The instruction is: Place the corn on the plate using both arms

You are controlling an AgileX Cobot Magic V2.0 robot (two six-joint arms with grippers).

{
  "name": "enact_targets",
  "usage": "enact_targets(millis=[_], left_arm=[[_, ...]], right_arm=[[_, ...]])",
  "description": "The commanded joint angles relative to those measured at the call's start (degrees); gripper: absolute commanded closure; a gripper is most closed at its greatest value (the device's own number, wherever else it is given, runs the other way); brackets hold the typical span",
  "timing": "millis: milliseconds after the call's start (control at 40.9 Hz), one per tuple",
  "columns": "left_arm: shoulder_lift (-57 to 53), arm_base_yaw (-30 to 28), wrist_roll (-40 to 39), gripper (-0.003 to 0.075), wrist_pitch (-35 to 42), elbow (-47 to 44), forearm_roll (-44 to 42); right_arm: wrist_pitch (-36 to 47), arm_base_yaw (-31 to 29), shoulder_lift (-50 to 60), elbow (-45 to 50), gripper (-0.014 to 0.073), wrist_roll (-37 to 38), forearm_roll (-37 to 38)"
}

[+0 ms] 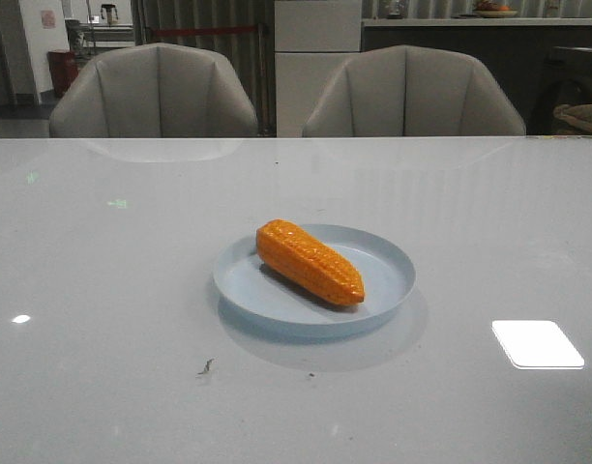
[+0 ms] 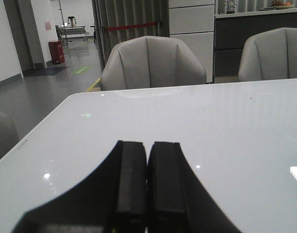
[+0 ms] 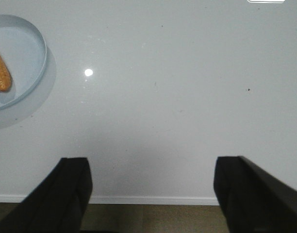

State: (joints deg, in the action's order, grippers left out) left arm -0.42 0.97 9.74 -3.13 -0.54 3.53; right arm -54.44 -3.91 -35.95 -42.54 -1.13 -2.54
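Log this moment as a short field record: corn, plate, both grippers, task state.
corn: lying on its side inside the plate, tapered end toward the front right
plate: pale blue, flat on the table, near its middle
left gripper: fingers pressed shut, empty, above bare table
right gripper: fingers spread open, empty, beside the plate
task state: corn appears placed; neither gripper touches it

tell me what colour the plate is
Pale blue, plain; the plate shows best in the front view.
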Motion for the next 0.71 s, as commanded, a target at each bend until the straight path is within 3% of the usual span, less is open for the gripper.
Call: enact_targets(millis=[0,514,685], left_arm=[[-0.93,0.00,-0.71,0.0626,4.45,-2.20,0.06],[-0.93,0.00,-0.71,0.0626,4.45,-2.20,0.06],[-0.93,0.00,-0.71,0.0626,4.45,-2.20,0.06]], right_arm=[[3.27,-0.28,0.10,-1.39,-0.0029,-0.51,-0.11],[3.34,-0.28,0.10,-1.39,-0.0029,-0.51,-0.11],[7.63,-0.03,2.78,0.63,-0.0029,-0.51,-0.69]])
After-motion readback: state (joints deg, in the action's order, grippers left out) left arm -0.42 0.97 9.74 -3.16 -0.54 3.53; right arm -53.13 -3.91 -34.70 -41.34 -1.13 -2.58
